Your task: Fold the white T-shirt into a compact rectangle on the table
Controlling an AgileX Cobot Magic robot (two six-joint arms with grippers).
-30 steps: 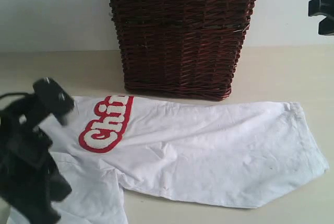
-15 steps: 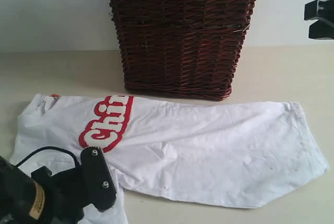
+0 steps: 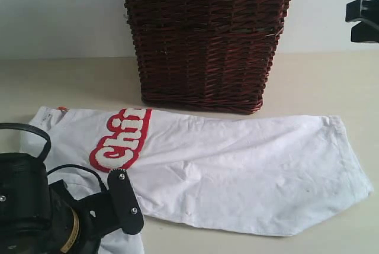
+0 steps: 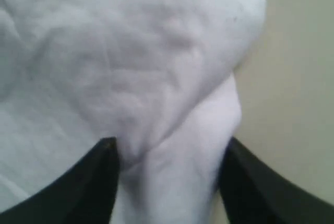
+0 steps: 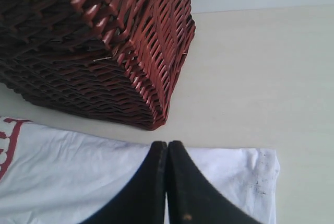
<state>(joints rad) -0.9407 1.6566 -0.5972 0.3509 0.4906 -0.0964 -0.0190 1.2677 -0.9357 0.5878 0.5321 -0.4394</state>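
White T-shirt [image 3: 237,165], soft creased cotton, is lying on the matte beige table [image 3: 320,82] before a wicker basket [image 3: 204,41]; left gripper [image 4: 169,145] is straddling a fold, jaws parted; right gripper [image 5: 167,145] is hovering closed, empty

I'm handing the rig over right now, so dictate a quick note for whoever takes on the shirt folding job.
Left gripper: jaws apart astride a bunched fold at the white T-shirt's near-left corner; grip unclear.
Right gripper: shut, empty, raised right of the basket.
Shirt lies partly folded lengthwise on the table before the basket.
Left to do: fold it down to a compact rectangle.
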